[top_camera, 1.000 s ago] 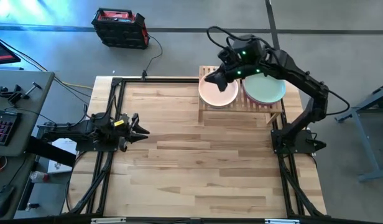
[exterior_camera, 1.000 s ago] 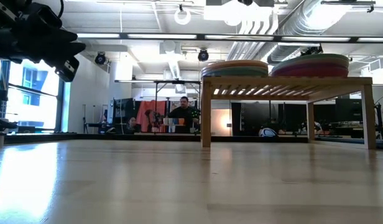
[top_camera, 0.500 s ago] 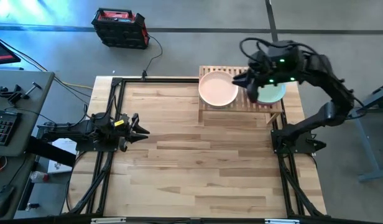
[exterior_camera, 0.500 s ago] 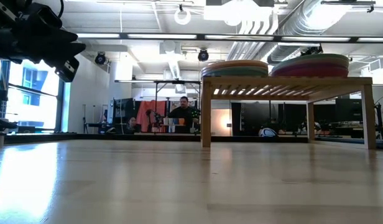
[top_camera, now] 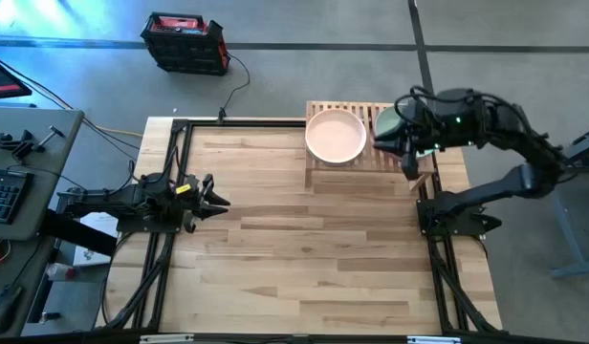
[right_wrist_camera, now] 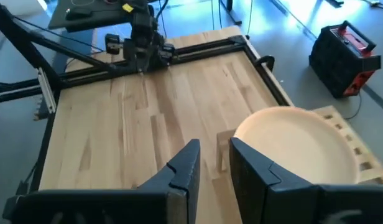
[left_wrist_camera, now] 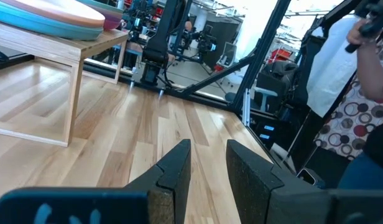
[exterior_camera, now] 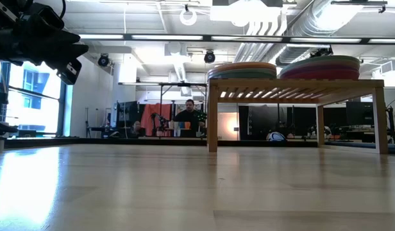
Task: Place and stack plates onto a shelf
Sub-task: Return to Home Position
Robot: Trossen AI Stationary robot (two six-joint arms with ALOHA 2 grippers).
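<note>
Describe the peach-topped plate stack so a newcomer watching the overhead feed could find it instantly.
Start at the wooden table; near its top-right corner in the overhead view stands a low slatted shelf with two plate stacks. Take the stack nearer the table's middle. Its top plate is pale peach and fully exposed; the neighbouring green-topped stack sits partly under the right gripper.

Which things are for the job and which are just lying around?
For the job: pale plate stack, green-topped plate stack, wooden shelf, right pincer over the shelf's right end, left pincer waiting at table's left.
Just lying about: red-and-black box, keyboard on side desk.
</note>
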